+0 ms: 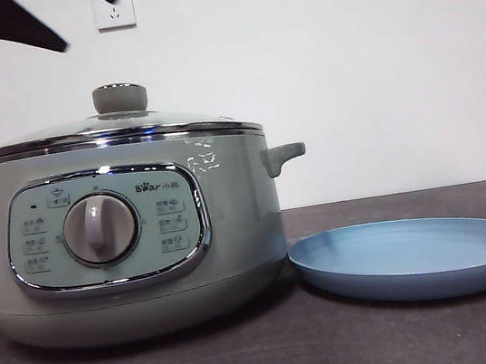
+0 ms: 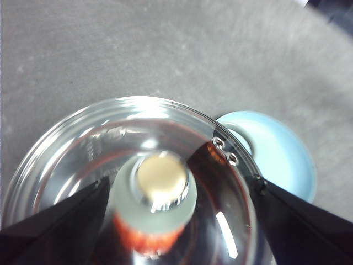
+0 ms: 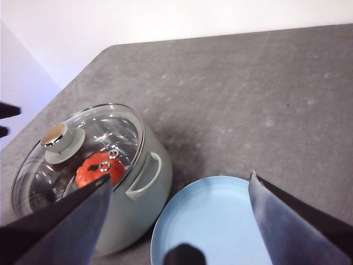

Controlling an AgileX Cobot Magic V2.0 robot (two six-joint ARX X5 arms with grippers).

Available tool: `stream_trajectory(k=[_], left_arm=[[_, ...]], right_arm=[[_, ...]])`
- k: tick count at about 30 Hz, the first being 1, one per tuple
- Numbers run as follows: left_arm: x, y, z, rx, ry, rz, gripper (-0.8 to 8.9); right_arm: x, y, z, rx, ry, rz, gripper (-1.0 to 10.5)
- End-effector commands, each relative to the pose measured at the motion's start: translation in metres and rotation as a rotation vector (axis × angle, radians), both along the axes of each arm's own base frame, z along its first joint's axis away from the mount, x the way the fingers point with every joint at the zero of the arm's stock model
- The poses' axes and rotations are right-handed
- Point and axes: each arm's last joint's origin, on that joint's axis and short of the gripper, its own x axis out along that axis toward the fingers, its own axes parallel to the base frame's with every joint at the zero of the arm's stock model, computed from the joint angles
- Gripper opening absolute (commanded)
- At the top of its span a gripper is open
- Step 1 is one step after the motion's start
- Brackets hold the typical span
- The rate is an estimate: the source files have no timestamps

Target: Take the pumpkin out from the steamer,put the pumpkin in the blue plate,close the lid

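left tool (image 2: pixel 176 190) hangs right over the lid (image 2: pixel 132 182), jaws spread wide on either side of the knob (image 2: pixel 157 190) and not gripping anything. right tool (image 3: pixel 179 221) is also wide open and empty, up above the blue plate (image 3: pixel 215 221). lid is still sitting on the steamer (image 1: pixel 133 244), and the pumpkin (image 3: pixel 99 167) is inside, orange showing through the glass. plate sits on the table (image 1: pixel 270 361) just beside the steamer, nearly touching its base.
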Motion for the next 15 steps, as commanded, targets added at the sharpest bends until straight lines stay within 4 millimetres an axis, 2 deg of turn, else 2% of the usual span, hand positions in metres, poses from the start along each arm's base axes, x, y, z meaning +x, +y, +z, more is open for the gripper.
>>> stream_trajectory(k=[1,9,15], left_arm=[[0.012,-0.012,-0.005,0.073,0.007,-0.017,4.28],[0.041,-0.030,-0.031,0.153,0.112,-0.040,4.28],[0.043,-0.032,-0.042,0.216,0.158,-0.047,4.27]], right_arm=[[-0.001,0.000,0.000,0.005,0.012,0.002,4.1],[-0.001,0.000,0.000,0.005,0.017,0.002,4.1],[-0.001,0.000,0.000,0.005,0.017,0.001,4.1]])
